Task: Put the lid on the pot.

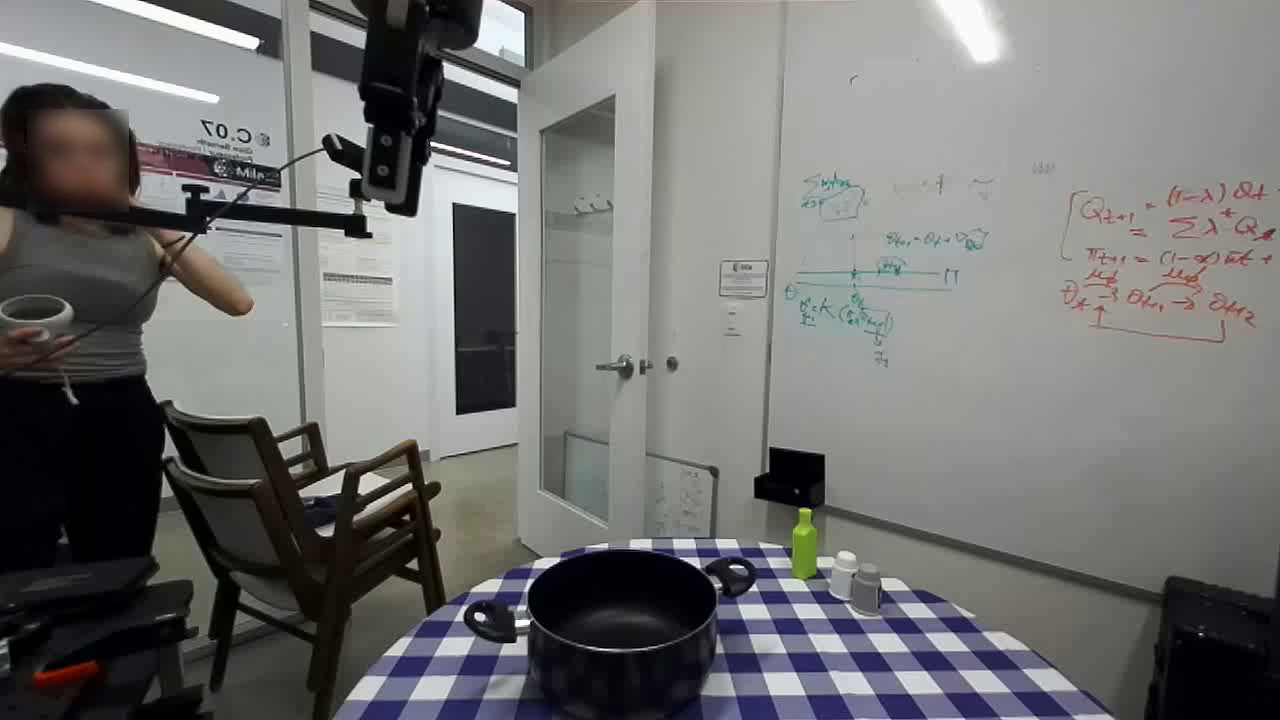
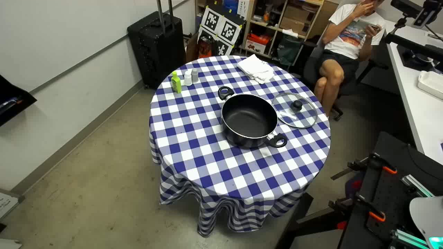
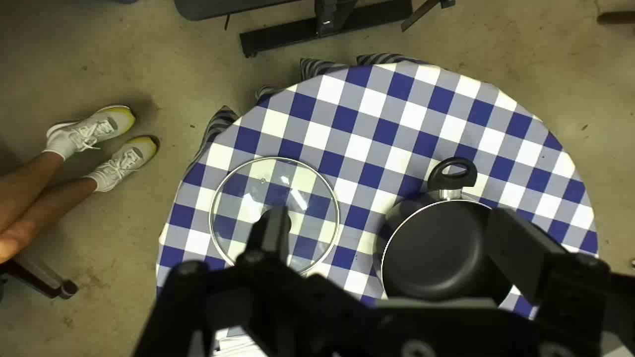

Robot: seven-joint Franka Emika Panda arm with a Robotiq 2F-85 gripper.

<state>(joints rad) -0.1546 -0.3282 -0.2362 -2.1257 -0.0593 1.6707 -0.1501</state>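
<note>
The pot is wide and black with two side handles. It stands uncovered on the checkered table in both exterior views (image 1: 622,650) (image 2: 249,117) and in the wrist view (image 3: 441,248). The lid is clear glass with a metal rim and black knob. It lies flat, knob up, on the table beside the pot in an exterior view (image 2: 304,112) and the wrist view (image 3: 315,213). My gripper (image 3: 391,215) is open and empty, high above the table. In the wrist view one finger overlaps the lid's knob, the other the pot. It also hangs at the top of an exterior view (image 1: 395,190).
A green bottle (image 2: 176,83), a white shaker (image 2: 188,78) and a grey shaker (image 2: 195,75) stand near the table's edge. A folded white cloth (image 2: 256,69) lies behind the pot. A camera boom (image 1: 280,213) is near the gripper. A person (image 2: 353,38) sits close to the table.
</note>
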